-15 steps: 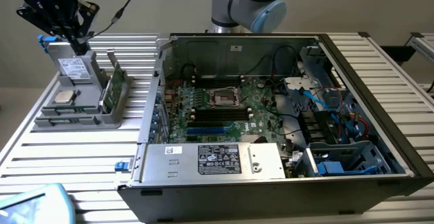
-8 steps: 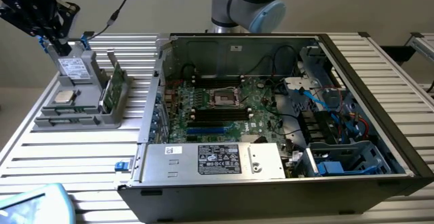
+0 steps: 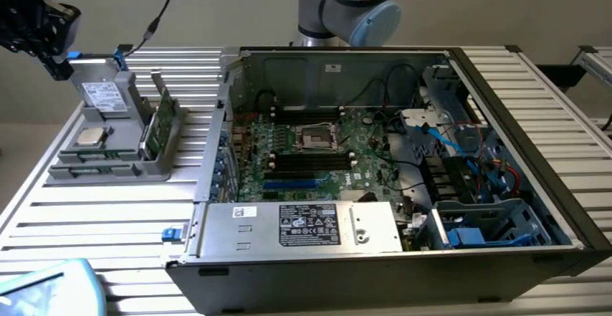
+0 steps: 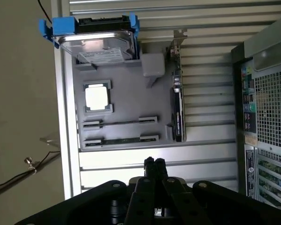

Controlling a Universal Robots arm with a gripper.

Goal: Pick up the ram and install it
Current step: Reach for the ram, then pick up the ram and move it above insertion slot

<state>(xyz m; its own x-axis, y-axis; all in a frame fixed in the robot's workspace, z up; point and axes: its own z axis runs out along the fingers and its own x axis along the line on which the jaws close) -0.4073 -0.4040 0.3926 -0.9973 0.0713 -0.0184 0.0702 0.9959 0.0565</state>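
- Gripper [image 4: 154,165], upper left in the exterior view, is pinched shut on nothing, near the grey tray [image 4: 126,105].
- Ram [image 4: 121,140] lies in a tray slot.

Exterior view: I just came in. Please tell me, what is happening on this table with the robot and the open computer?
A robot arm is working on fitting a memory stick into the open black computer case. Its black gripper hangs above the grey plastic parts tray beside the case, fingers shut and holding nothing. The ram, a thin dark-green stick, appears to sit on edge in the tray, not yet picked up.
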